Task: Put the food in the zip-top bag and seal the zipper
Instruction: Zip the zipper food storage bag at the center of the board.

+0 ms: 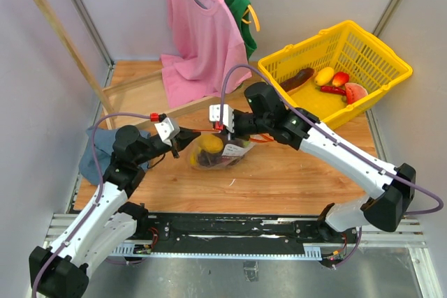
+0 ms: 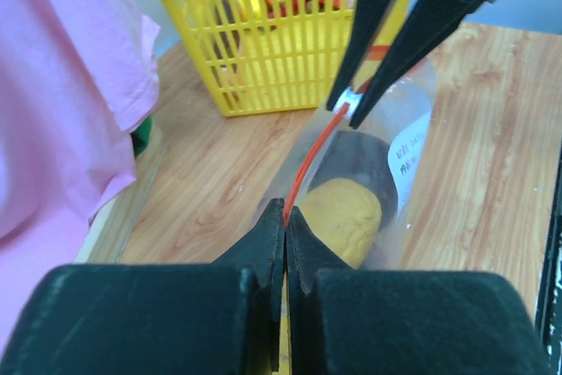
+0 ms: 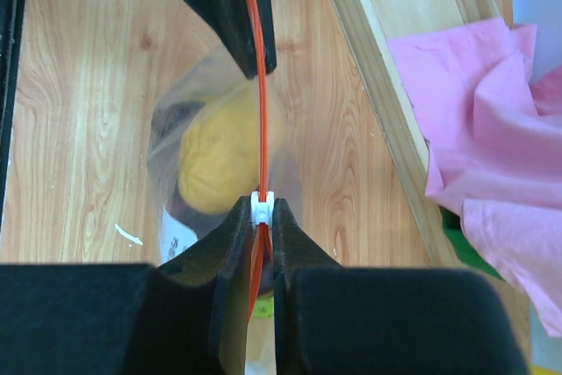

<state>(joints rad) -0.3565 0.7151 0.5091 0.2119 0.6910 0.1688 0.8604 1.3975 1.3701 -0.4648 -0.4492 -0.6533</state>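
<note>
Step in hand: sealing the zipper [image 3: 261,103], stretched taut between both arms
Left jaws: closed tight on one end of the zipper
Right jaws: pinched shut around the white tab [image 3: 262,206]
Zip-top bag [image 1: 216,153]: hung under the zipper, low over the desk [image 1: 279,186], contact unclear
Next move: probably one end held firm, tab slid along to the far end; open stretch not discernible
Count in bag: one orange-yellow fruit [image 3: 219,151], at least one dark piece [image 2: 351,160]
Count in yellow basket [image 1: 391,61]: apparently five food pieces
</note>
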